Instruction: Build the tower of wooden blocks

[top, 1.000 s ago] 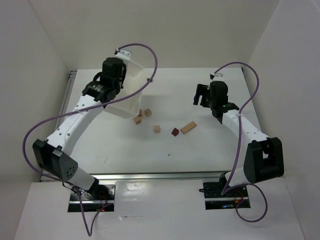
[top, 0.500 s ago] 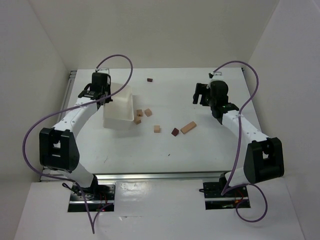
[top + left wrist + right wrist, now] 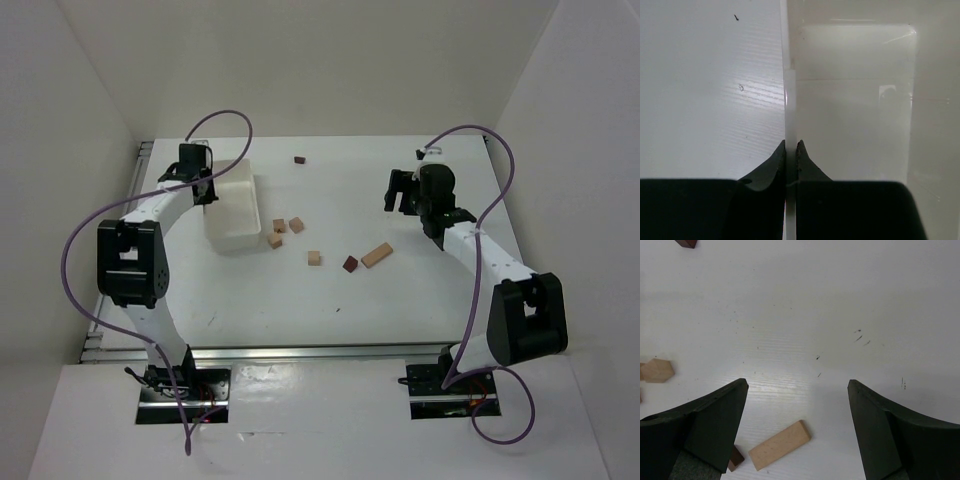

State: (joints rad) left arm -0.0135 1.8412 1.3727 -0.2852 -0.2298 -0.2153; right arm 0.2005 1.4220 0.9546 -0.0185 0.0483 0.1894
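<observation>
No tower stands; the wood blocks lie loose mid-table. Three tan cubes [image 3: 280,226] cluster beside the white tray [image 3: 240,180], with another tan cube [image 3: 314,258], a maroon piece [image 3: 349,264] and a tan plank [image 3: 377,255] nearer the front. A second maroon block [image 3: 300,159] lies far back. My left gripper [image 3: 195,178] is shut on the tray's rim [image 3: 789,100], its fingertips [image 3: 801,150] pinching the wall. My right gripper [image 3: 403,190] is open and empty, hovering behind the plank [image 3: 780,444] and the maroon piece [image 3: 736,458].
The tray's inside [image 3: 855,100] shows nothing in it in the left wrist view. White walls enclose the table on the left, back and right. Purple cables loop above both arms.
The left arm has swung the tilted tray down and to the left until it sits flat on the table. The loose blocks and the right arm have not moved.
</observation>
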